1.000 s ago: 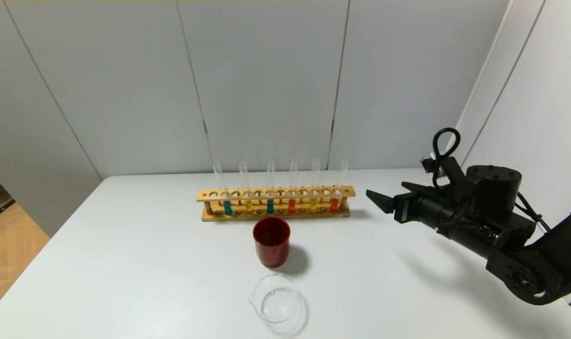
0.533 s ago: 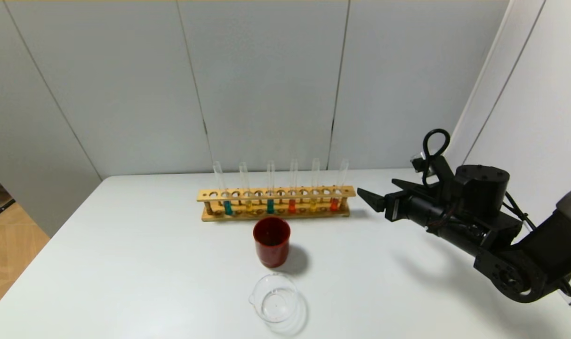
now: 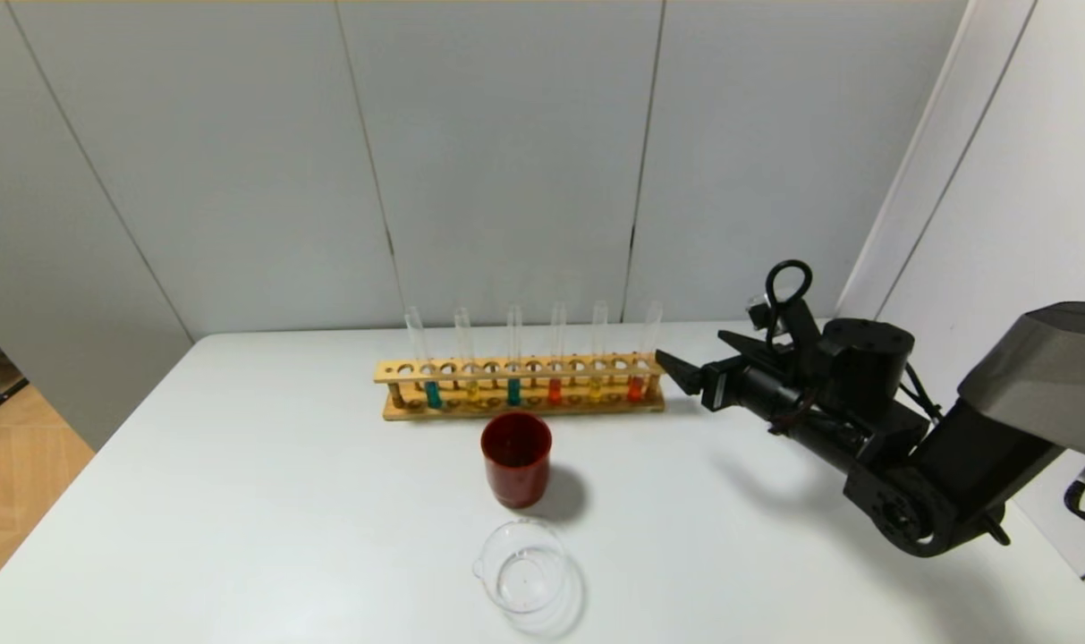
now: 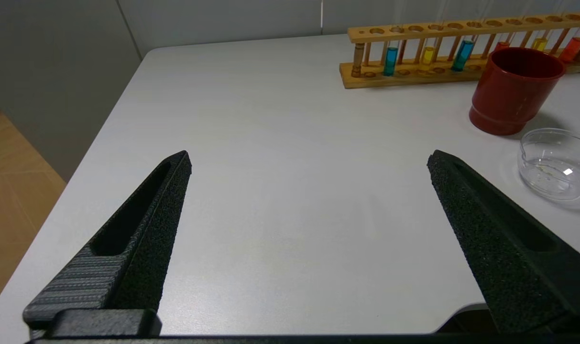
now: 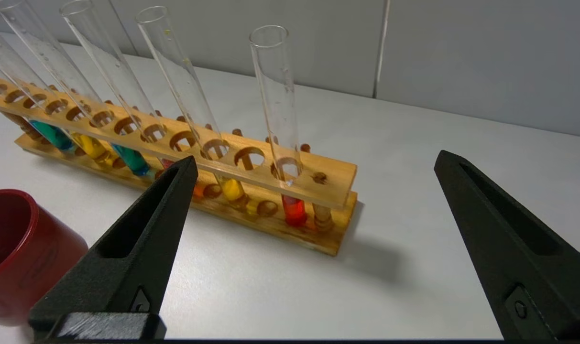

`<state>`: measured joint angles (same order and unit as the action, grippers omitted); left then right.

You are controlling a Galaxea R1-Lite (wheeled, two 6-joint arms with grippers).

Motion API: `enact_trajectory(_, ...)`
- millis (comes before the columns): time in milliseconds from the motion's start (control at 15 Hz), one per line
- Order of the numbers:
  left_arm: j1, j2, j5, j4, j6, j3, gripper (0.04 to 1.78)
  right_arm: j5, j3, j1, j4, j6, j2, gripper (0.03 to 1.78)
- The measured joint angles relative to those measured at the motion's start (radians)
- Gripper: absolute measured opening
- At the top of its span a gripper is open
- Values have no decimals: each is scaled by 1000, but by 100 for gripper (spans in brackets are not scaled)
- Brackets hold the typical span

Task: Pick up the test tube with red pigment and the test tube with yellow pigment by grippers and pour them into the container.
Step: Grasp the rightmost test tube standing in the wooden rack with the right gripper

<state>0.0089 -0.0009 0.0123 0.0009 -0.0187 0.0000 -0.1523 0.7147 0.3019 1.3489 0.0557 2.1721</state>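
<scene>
Wooden rack (image 3: 522,386) is standing across the far middle of a white table (image 3: 238,501), holding six upright glass tubes. At its right end is sitting the test tube with red pigment (image 3: 637,386), a slender clear tube with a short column of red-orange liquid at its round base. Just left of it is sitting the test tube with yellow pigment (image 3: 596,387), its liquid pale yellow. Further left are standing another red tube, a teal one, another yellow and another teal.

Near the rack, toward the robot, a dark-red cup (image 3: 516,457) is standing, and nearer again the container (image 3: 521,566), a low clear glass beaker with a pouring lip, is lying empty.

The right gripper (image 3: 696,362) is hovering just beside the rack's right end, jaws spread wide and holding nothing, pointing toward the end tube. The left gripper (image 4: 309,162) is hanging over the near left of the table, well apart from the rack, jaws also wide and empty.

This looks like the approach stage, with no tube lifted yet. The next move probably calls for bringing the right jaws around the bare glass above the rack's top rail, closing gently, then lifting straight up so the tube is clearing its hole.
</scene>
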Motion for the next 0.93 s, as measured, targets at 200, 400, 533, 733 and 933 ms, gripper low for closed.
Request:
enact_trajectory(200, 0, 0, 0, 0, 0, 0, 175, 1, 42, 3, 3, -3, 46, 174)
enact_trajectory(400, 0, 0, 0, 0, 0, 0, 175, 2, 73, 4, 2, -1, 81, 174)
enact_trajectory(533, 0, 0, 0, 0, 1, 0, 175, 2, 106, 9, 1, 2, 101, 174)
enact_trajectory(733, 0, 0, 0, 0, 1, 0, 175, 1, 175, 15, -6, 5, 136, 174)
enact_trajectory(933, 0, 0, 0, 0, 1, 0, 175, 0, 227, 22, -10, 9, 166, 174)
